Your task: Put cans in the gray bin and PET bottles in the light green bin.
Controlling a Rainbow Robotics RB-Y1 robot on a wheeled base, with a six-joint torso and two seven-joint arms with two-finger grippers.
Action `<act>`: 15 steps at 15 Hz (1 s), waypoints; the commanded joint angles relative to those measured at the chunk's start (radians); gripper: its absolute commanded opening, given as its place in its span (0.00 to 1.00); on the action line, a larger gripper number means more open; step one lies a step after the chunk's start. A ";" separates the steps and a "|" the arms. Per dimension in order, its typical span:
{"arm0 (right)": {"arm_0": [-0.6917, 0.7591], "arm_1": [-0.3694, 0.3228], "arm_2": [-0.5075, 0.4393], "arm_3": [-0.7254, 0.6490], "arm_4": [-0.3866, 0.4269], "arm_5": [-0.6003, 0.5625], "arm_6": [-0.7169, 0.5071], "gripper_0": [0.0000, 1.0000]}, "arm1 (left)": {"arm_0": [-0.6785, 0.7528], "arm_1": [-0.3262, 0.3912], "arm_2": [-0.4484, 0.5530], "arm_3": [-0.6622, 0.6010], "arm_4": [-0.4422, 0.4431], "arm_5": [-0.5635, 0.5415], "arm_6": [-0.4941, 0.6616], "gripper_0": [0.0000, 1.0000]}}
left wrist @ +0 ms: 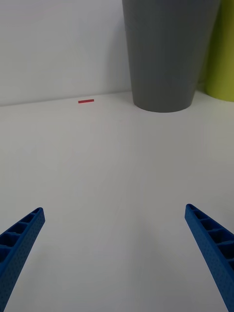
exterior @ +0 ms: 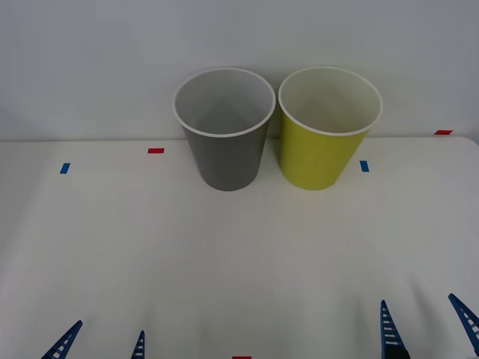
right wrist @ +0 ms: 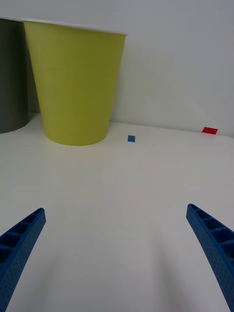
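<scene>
White counter (exterior: pixel 239 262), gray bin (exterior: pixel 224 127) beside green bin (exterior: pixel 328 131), likely light and tippy; my left end effector (exterior: pixel 97 345) and right end effector (exterior: pixel 426 329) wide open, empty.

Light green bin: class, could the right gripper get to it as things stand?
Probably yes: the right gripper, open and empty, faces the light green bin across bare table.
</scene>
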 commanded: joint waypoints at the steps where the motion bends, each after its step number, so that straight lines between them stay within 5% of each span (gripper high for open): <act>1: 0.048 -0.005 0.012 0.000 0.001 -0.028 -0.026 1.00 | 0.000 0.000 0.000 0.000 0.000 0.000 0.000 1.00; 15: 0.097 -0.004 0.015 -0.001 0.004 -0.034 -0.050 1.00 | 0.000 0.000 0.000 0.000 0.000 0.000 0.000 1.00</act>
